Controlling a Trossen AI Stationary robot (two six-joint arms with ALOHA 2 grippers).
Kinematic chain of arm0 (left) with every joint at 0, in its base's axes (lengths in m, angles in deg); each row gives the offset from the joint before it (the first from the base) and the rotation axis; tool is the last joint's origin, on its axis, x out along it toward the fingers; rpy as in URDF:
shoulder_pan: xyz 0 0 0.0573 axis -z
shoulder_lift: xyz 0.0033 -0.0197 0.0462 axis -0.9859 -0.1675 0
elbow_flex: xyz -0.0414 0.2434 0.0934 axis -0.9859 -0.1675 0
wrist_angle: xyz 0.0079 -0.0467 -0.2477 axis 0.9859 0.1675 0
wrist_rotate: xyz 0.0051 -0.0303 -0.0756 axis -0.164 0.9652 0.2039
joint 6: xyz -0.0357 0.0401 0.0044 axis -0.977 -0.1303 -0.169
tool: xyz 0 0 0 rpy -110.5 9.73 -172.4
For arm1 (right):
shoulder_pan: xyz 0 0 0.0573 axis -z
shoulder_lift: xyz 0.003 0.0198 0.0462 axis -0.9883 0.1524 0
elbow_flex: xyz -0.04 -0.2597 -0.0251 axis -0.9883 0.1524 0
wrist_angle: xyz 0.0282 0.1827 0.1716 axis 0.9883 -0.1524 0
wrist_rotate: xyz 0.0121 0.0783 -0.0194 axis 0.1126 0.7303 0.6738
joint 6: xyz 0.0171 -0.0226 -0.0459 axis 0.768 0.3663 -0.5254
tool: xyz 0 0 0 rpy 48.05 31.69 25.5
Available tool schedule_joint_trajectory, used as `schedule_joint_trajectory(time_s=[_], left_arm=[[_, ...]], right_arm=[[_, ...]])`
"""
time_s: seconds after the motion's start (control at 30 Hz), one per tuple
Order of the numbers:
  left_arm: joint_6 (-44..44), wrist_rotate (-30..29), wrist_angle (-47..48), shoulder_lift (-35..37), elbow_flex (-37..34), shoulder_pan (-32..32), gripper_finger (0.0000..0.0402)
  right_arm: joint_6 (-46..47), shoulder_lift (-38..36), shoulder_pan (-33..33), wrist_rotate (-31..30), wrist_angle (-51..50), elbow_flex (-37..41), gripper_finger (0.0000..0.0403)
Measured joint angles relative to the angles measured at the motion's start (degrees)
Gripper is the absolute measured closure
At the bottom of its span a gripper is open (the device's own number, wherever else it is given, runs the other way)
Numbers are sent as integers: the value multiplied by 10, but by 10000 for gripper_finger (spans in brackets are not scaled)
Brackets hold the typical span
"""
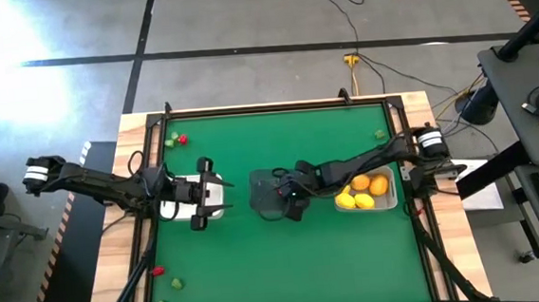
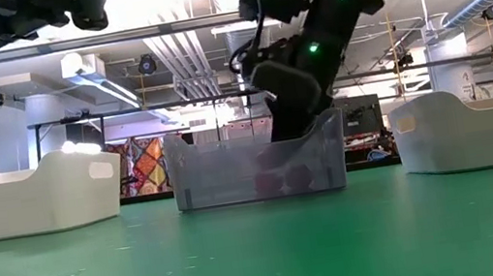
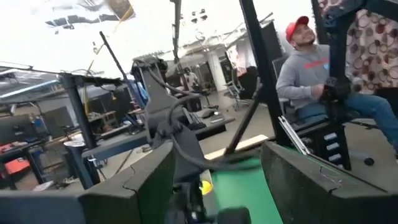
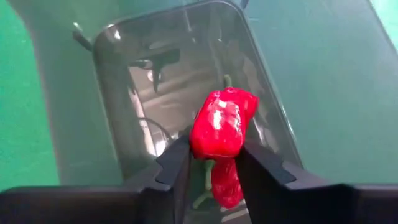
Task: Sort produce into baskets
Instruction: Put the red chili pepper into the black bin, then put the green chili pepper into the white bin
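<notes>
My right gripper (image 4: 211, 163) is shut on a shiny red pepper (image 4: 222, 123) over the dark transparent basket (image 1: 271, 193), and in the low view it reaches down into this basket (image 2: 261, 170). Another red piece (image 4: 227, 184) lies on the basket floor. The pale basket (image 1: 393, 199) holds yellow and orange fruits (image 1: 362, 190). My left gripper (image 1: 213, 193) is open and empty above the white basket (image 1: 218, 210); its wrist view looks out into the room (image 3: 217, 186). My right gripper pinches the red pepper between its two fingers, one on each side of its near end (image 4: 214, 149). The fingers come from above, pointing down into the dark basket. The pepper sticks out past the fingertips, clear of the basket floor.
Loose pieces lie on the green mat: a red and a green one at the far left (image 1: 175, 139), a green one at the far right (image 1: 380, 135), a red one (image 1: 157, 270) and green ones (image 1: 177, 284) at the near left. A seated person (image 3: 311, 68) is beyond the table.
</notes>
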Motion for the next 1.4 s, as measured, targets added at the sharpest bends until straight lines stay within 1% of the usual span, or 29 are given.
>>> schedule_joint_trajectory(time_s=[0.2, 0.3, 0.4, 0.47, 0.53, 0.6, 0.63, 0.67, 0.73, 0.83, 0.9, 0.97, 1.03, 1.07, 1.1, 1.17, 1.23, 1.27, 1.4], left_arm=[[-13, -70, -16, 0, 0, 0, 183], [-30, -85, -19, 0, 0, 0, 183], [-52, -86, -31, -1, 0, 0, 183], [-61, -86, -33, -10, 0, 0, 183], [-82, -90, -36, -30, 0, -1, 183], [-98, -127, -48, -54, 0, -2, 183], [-104, -154, -63, -67, 0, -2, 183], [-106, -180, -72, -79, 0, -2, 183], [-108, -218, -74, -106, 8, -5, 183], [-118, -226, -81, -142, 32, -18, 183], [-129, -235, -78, -162, 57, -32, 183], [-124, -248, -27, -176, 88, -57, 183], [-120, -241, 58, -184, 127, -90, 183], [-120, -223, 101, -190, 149, -109, 183], [-120, -197, 134, -198, 169, -131, 183], [-118, -126, 179, -219, 201, -173, 183], [-104, -53, 202, -241, 231, -215, 183], [-98, -34, 210, -250, 243, -235, 183], [-76, -26, 226, -292, 282, -319, 183]], right_arm=[[18, 10, 0, 0, -66, -56, 234], [33, -3, 0, 0, -136, -91, 205], [42, -36, -5, -9, -194, -113, 184], [46, -70, -8, -53, -235, -110, 174], [64, -107, -8, -118, -286, -92, 167], [80, -150, 6, -181, -327, -63, 162], [90, -173, 16, -204, -337, -47, 161], [95, -195, 30, -213, -341, -30, 161], [105, -234, 69, -206, -341, 8, 162], [88, -265, 150, -180, -343, 62, 168], [19, -273, 217, -160, -340, 84, 171], [-77, -264, 284, -116, -335, 87, 172], [-140, -232, 345, -70, -359, 66, 171], [-164, -210, 371, -60, -378, 47, 169], [-185, -186, 395, -59, -401, 28, 168], [-206, -135, 437, -61, -461, -8, 163], [-207, -87, 461, -63, -518, -33, 158], [-211, -67, 466, -63, -542, -39, 154], [-254, -7, 473, -57, -583, -46, 141]])
